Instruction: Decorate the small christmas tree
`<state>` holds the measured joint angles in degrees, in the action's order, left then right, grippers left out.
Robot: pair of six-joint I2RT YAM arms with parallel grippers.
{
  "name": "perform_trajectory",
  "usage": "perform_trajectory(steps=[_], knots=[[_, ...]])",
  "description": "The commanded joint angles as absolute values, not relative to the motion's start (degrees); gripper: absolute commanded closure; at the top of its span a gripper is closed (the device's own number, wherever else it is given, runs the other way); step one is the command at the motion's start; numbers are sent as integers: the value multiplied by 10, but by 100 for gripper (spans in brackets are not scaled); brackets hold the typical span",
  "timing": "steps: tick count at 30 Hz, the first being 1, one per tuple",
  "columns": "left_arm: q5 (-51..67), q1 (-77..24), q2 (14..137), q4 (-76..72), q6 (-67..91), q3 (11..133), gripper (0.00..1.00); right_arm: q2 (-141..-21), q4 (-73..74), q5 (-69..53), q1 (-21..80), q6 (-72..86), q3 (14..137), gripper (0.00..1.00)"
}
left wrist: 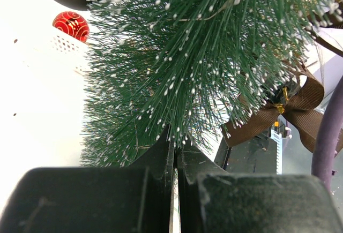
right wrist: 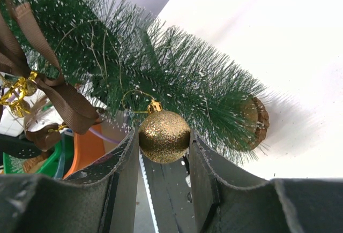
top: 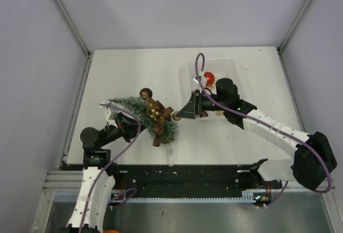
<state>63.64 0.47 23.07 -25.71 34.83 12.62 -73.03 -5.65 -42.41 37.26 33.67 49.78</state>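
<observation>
Bauble [right wrist: 164,136], glittery gold sphere; tree [right wrist: 177,77], frosted bristles

White table [top: 134,67] with clear tray [top: 225,60]

One overhead, two wrist close-ups sharing the tree [top: 128,104].
</observation>
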Motion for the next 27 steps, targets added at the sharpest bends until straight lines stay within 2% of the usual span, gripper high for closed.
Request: perform_trajectory(steps=[1,16,27], knots=[[636,3,223,-296,354,127,100,-732,-106,-398,406,342,502,97],[635,3,222,-296,355,126,100,-686,-48,-359,434,321,459,98],[633,3,221,-294,355,127,100,-688,-85,-358,434,344,438,87]])
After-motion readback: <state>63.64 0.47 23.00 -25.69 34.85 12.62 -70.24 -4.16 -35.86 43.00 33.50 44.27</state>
